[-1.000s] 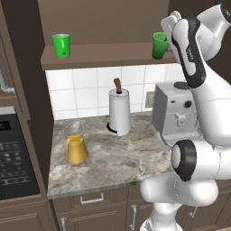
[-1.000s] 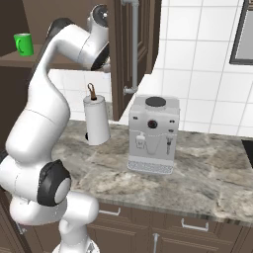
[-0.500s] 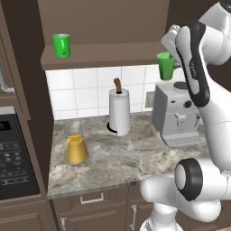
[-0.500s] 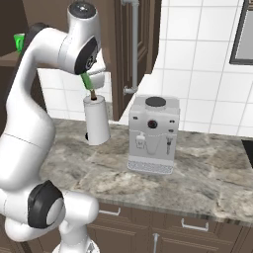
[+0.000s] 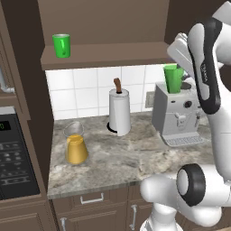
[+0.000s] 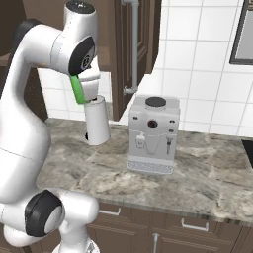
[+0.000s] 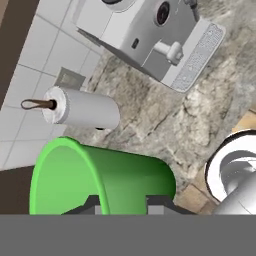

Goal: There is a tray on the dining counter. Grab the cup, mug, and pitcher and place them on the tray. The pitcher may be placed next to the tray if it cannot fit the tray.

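A white paper-towel roll [image 5: 119, 118] stood upright on the stone table [image 5: 135, 158] against the white wall tiles [image 5: 85, 92]. A grey coffee machine [image 5: 176, 115] stood near it, also against the tiles. A black microwave [image 5: 16, 160] sat in the cabinets at the table's left end.

White wall tiles [image 5: 85, 90] are backing a mottled stone worktop [image 5: 117, 158], with dark brown cabinets [image 5: 103, 22] hanging above and a microwave [image 5: 13, 158] sitting left.

Worktop [image 5: 135, 153]: pitcher [image 5: 76, 144], paper-towel roll [image 5: 119, 113].
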You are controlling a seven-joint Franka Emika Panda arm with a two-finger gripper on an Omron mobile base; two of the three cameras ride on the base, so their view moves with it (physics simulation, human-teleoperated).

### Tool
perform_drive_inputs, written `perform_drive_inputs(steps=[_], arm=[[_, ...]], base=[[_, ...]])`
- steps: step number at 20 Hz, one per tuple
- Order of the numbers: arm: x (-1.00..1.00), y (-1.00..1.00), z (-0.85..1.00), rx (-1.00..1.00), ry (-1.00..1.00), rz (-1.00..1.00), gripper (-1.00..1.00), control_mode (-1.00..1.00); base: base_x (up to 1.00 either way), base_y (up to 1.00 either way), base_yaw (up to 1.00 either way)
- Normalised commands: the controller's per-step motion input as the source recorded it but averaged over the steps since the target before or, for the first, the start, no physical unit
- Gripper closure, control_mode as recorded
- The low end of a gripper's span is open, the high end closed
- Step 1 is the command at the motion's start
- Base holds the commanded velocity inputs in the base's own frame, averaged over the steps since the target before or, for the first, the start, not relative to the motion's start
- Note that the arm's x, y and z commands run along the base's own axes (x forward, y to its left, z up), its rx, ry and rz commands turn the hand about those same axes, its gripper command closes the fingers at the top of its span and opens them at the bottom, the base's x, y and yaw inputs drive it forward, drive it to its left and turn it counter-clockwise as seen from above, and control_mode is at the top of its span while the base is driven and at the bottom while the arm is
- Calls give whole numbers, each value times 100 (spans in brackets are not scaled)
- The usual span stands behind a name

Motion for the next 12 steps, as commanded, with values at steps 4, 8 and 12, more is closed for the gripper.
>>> perform_drive_inputs(steps=[4, 8, 12], arm=[[-61, 0, -49, 4, -11, 0, 100, -100], [-46, 0, -31, 0, -5, 0, 100, -100], [-34, 0, -17, 0, 0, 0, 100, -100]], base=[[0, 0, 0], [0, 0, 0], [0, 0, 0]])
